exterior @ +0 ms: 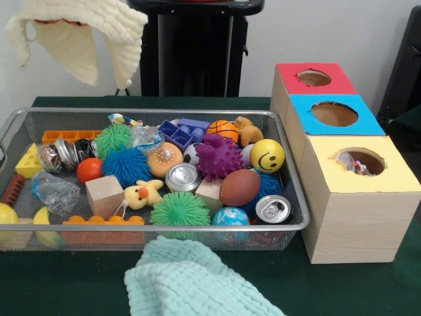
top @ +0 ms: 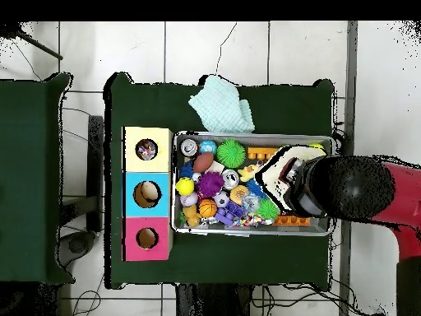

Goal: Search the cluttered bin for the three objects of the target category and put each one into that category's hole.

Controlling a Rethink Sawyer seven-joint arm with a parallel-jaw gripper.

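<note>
A wire mesh bin (exterior: 197, 228) is packed with toys: spiky balls in purple (exterior: 218, 157), blue (exterior: 125, 166) and green (exterior: 180, 209), a yellow smiley ball (exterior: 267, 155), a brown football (exterior: 239, 187), two silver cans (exterior: 181, 176) (exterior: 272, 209), a wooden block (exterior: 104, 195) and a toy duck (exterior: 143, 193). At the upper left a cream knitted cloth (exterior: 79, 33) hangs in the air from my gripper (exterior: 49, 20), which it mostly hides. From overhead, my arm (top: 345, 189) covers the bin's right end (top: 325, 224).
Three wooden boxes stand in a row beside the bin, topped red (exterior: 289, 82), blue (exterior: 306, 118) and yellow (exterior: 329, 174), each with a round hole. Something colourful shows in the yellow box's hole. A teal cloth (exterior: 191, 283) lies against the bin's near rim.
</note>
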